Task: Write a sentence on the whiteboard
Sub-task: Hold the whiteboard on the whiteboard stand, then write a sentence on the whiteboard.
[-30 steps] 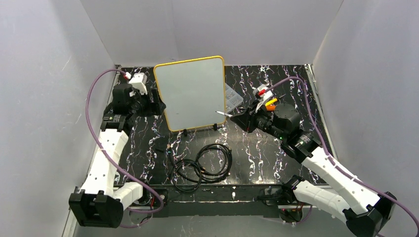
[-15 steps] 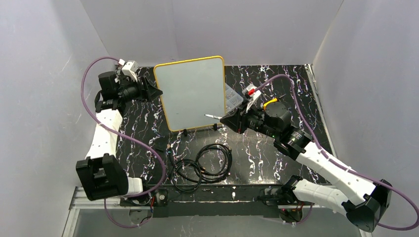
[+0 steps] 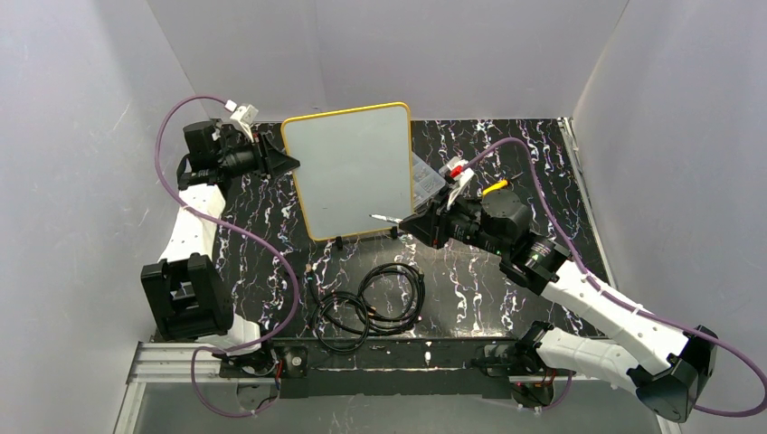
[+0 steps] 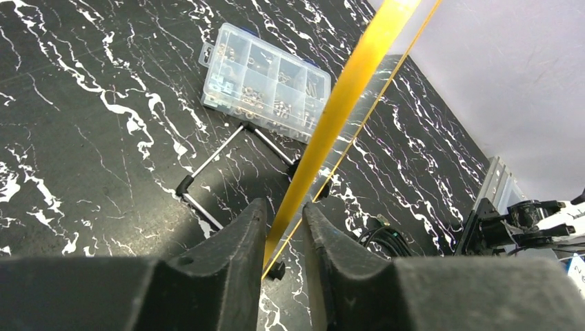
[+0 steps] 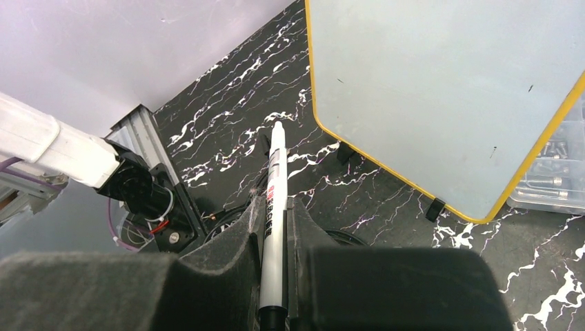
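The whiteboard (image 3: 353, 172) stands upright at the back of the black marbled table, yellow-framed, with small black feet. Its face (image 5: 441, 89) is blank; no sentence shows on it. My left gripper (image 3: 291, 163) is at the board's left edge. In the left wrist view its jaws (image 4: 284, 207) are closed narrowly round the yellow frame (image 4: 352, 76). My right gripper (image 3: 418, 223) is shut on a white marker (image 5: 276, 172). The marker's tip (image 3: 375, 217) points left, just in front of the board's lower right part and apart from it.
A clear compartment box (image 3: 425, 176) of small parts lies behind the board's right side. Coiled black cables (image 3: 371, 298) lie on the table in front of the board. The board's metal stand legs (image 4: 207, 162) reach out behind it. Grey walls enclose the table.
My left arm reached farther back to the board's left edge, and its jaws closed round the frame. My right gripper carried the marker left, toward the board's lower part.
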`<state>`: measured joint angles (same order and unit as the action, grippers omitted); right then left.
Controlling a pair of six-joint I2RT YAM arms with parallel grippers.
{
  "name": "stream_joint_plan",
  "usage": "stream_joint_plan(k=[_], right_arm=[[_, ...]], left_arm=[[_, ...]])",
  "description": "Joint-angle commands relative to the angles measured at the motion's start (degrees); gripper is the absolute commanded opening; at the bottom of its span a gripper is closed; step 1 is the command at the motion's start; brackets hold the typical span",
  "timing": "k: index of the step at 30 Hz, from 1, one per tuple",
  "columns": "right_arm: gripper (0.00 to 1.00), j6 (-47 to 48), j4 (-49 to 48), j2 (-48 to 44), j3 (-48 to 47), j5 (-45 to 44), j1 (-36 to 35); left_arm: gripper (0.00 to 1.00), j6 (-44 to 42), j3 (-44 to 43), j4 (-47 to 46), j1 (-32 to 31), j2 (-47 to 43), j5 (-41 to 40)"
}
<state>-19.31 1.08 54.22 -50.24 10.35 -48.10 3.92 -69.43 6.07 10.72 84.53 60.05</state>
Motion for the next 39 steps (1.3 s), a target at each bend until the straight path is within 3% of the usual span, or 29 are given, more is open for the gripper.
stream_joint_plan(k=[1,14,23,30,39], right_arm=[[0.01,0.06,-2.35,-0.16,-2.55,-1.03,-0.74],[0.01,0.41,-1.96,-1.31,-1.45,-1.47,-1.38],[0.01,1.24,-5.16,0.71,-2.04,-3.3,-2.58],[0.01,6.18,-19.74,5.37,-2.28,-16.12,-10.5],[0.01,9.76,-33.42,21.68,-10.8,-15.73,-11.07]], left_arm=[[0.21,0.63,1.32,-1.38,0.31,-2.32,4.04],[0.0,-2.06,11.09,0.23,-0.06,-11.81,2.88],[0.0,-5.93,13.37,3.72,-0.83,-14.26,1.97],[0.0,-7.09,14.49,4.62,-1.34,-16.07,0.69],[0.0,-8.84,13.8,6.0,-1.47,-16.19,0.14]])
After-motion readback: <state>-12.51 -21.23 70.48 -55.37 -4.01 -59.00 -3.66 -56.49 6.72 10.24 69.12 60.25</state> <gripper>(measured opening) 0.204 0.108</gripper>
